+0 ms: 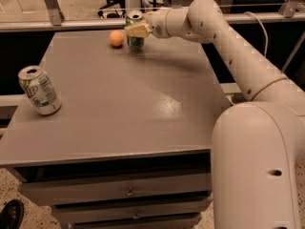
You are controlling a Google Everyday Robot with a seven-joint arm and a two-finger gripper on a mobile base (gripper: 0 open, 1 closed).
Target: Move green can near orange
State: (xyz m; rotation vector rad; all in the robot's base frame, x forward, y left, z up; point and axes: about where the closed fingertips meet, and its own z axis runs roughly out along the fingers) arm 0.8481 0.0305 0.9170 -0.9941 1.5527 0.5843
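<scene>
The green can [135, 38] stands upright at the far end of the grey table [124, 99], its silver top showing. My gripper [136, 31] is around the can, a pale finger across its front. The orange [116, 38] lies on the table just left of the can, a small gap between them. My white arm reaches in from the right, over the table's far right part.
A white-and-green can [39, 90] with a printed label stands near the table's left edge, upright. A metal rail [71, 24] runs behind the table. Drawers [128, 192] sit below the front edge. A black shoe [9, 216] is at bottom left.
</scene>
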